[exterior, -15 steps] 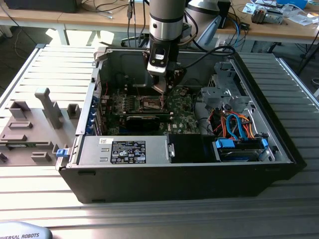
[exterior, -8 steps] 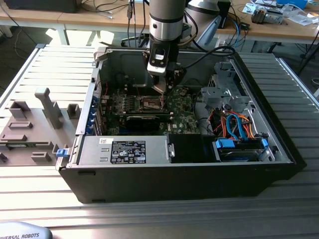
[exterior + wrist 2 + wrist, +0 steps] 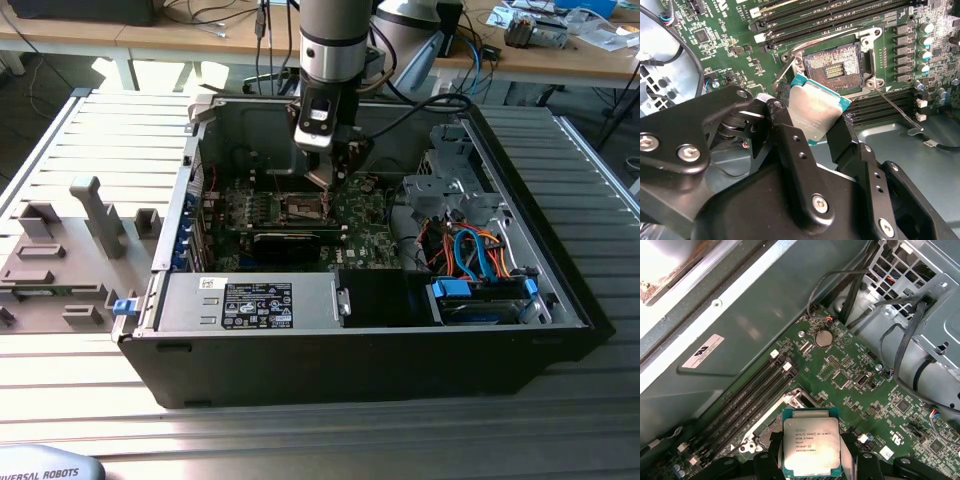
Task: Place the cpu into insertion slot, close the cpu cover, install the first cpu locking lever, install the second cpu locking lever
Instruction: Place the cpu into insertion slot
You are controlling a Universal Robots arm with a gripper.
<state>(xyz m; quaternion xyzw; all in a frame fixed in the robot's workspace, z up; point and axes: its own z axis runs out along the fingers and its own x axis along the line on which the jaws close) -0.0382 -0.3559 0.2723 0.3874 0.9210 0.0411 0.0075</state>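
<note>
So far we have the pincer (image 3: 808,124) clamped on the cpu (image 3: 811,447), held just above the empty insertion slot (image 3: 835,67); seating it, the cover and both levers are not yet done.

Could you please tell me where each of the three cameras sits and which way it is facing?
Exterior view: off the arm and raised, looking down into the open computer case; the arm and gripper hang over the motherboard.
Second wrist view: by the wrist, looking past the black fingers at the cpu and the insertion slot beyond it.
First wrist view: by the wrist, facing the cpu's top and the motherboard beyond.
Shared: both wrist views show the gripped cpu.
</note>
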